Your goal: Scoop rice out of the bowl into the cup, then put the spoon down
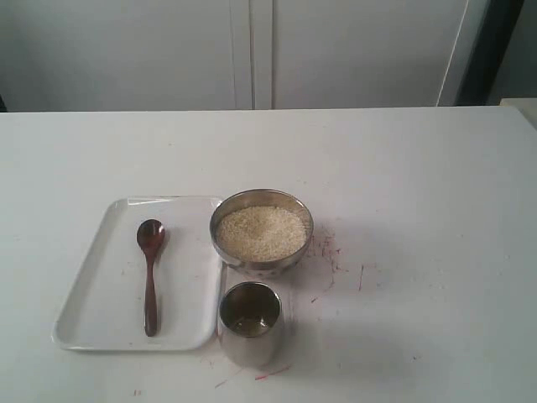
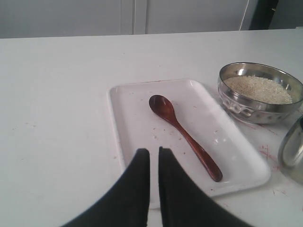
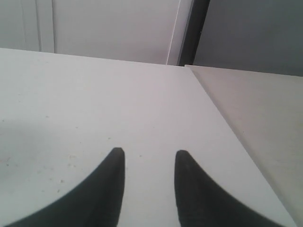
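Exterior view: cup (image 1: 250, 321) nearest me, upright. Tray (image 1: 92, 277) at its 9 o'clock carries the spoon (image 1: 150, 277), flat, head toward 12. Bowl (image 1: 264, 269) just beside the cup at its 12, holding rice (image 1: 261, 232). Left gripper (image 2: 151, 150) pinched together, empty, over the tray's near end. Right gripper (image 3: 147, 151) spread, empty, over bare table (image 3: 94, 94).

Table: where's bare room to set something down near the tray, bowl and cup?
The table is bare right of the bowl and cup, behind the tray and left of it. The tray has free strips on both sides of the spoon. Crowded: bowl, cup and tray's right edge sit close together.
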Controlling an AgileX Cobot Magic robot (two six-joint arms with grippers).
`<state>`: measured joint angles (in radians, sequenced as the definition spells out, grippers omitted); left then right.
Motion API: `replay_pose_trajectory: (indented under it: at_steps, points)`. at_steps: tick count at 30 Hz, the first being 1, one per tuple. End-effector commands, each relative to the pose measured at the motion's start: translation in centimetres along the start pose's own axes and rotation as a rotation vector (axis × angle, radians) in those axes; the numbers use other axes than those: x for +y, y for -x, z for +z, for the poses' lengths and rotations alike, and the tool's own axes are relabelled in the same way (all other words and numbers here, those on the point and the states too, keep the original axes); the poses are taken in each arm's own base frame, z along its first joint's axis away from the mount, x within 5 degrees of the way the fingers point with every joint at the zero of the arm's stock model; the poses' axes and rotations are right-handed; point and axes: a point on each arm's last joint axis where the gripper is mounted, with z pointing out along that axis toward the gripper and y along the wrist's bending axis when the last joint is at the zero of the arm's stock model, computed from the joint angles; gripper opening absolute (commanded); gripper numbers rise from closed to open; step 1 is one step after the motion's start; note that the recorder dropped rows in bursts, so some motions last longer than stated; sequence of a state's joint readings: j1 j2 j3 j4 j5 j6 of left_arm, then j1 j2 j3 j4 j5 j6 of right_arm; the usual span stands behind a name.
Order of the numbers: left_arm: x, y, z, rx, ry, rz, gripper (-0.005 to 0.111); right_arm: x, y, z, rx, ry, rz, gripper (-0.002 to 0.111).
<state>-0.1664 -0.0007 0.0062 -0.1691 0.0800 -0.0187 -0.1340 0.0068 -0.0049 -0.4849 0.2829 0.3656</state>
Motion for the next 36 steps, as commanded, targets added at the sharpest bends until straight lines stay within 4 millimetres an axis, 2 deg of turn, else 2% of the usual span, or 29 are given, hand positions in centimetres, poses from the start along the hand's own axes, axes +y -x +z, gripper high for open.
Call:
replay_pose_trajectory:
  at_steps: [1,3,5,6,8,10,16,21,26,36]
  points:
    - [-0.07,0.23,-0.02,-0.008,-0.006,-0.007,0.014,-0.05,-0.20,-0.01,0.006,-0.009,0.002,0.035]
    - [-0.07,0.23,-0.02,-0.008,-0.006,-0.007,0.014,-0.05,-0.20,-0.01,0.006,-0.010,0.015,0.035]
    - [-0.07,0.23,-0.02,-0.008,-0.006,-0.007,0.014,-0.03,-0.17,-0.01,0.002,-0.007,0.114,0.035]
    - [-0.07,0.23,-0.02,-0.008,-0.006,-0.007,0.014,-0.01,-0.13,-0.01,-0.003,-0.005,0.238,0.032]
    - [-0.07,0.23,-0.02,-0.008,-0.006,-0.007,0.014,-0.04,-0.17,-0.01,0.002,-0.009,0.284,0.020]
    - [-0.07,0.23,-0.02,-0.008,-0.006,-0.007,0.014,-0.04,-0.17,-0.01,0.002,-0.009,0.269,0.000]
    - [-0.07,0.23,-0.02,-0.008,-0.006,-0.007,0.014,-0.02,-0.15,-0.01,0.000,-0.007,0.179,0.000]
    - [-0.07,0.23,-0.02,-0.008,-0.006,-0.007,0.014,0.17,-0.21,-0.02,0.009,0.014,0.257,0.000]
    - [-0.07,0.23,-0.02,-0.008,-0.006,-0.007,0.014,0.17,-0.23,-0.02,0.011,0.014,0.176,0.000]
    - [-0.07,0.23,-0.02,-0.008,-0.006,-0.007,0.014,0.17,-0.23,-0.02,0.011,0.014,0.176,0.000]
